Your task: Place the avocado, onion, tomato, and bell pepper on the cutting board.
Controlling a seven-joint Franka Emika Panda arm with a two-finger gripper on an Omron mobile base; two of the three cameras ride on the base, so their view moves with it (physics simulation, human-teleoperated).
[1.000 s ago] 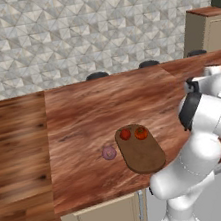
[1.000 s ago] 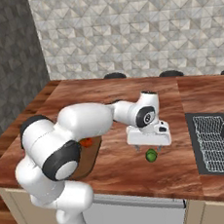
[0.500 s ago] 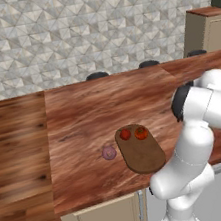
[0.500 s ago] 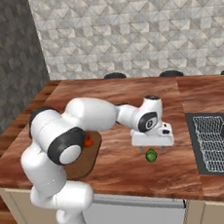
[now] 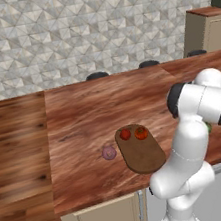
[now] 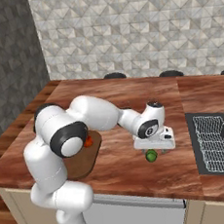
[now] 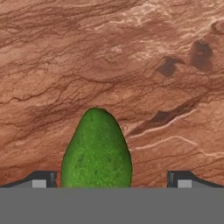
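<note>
The green avocado (image 7: 96,153) lies on the reddish countertop between my open gripper's (image 7: 113,180) two fingertips, closer to the left one. From the right base view, the gripper (image 6: 151,150) hangs just above the avocado (image 6: 151,155), near the sink. The dark cutting board (image 5: 140,150) lies to the left, with the bell pepper (image 5: 125,134) and the tomato (image 5: 141,133) at its far end. The pinkish onion (image 5: 108,153) rests on the counter just left of the board. The robot's arm hides much of the board (image 6: 84,158) in the right base view, where the tomato (image 6: 88,141) peeks out.
A sink with a wire dish rack (image 6: 217,142) is set into the counter right of the avocado. The counter's front edge (image 6: 142,191) runs close below it. Bar stools (image 5: 97,75) line the back edge.
The hand has come down closer to the avocado, and the arm's elbow has swung round. The vegetables and the board have not moved.
</note>
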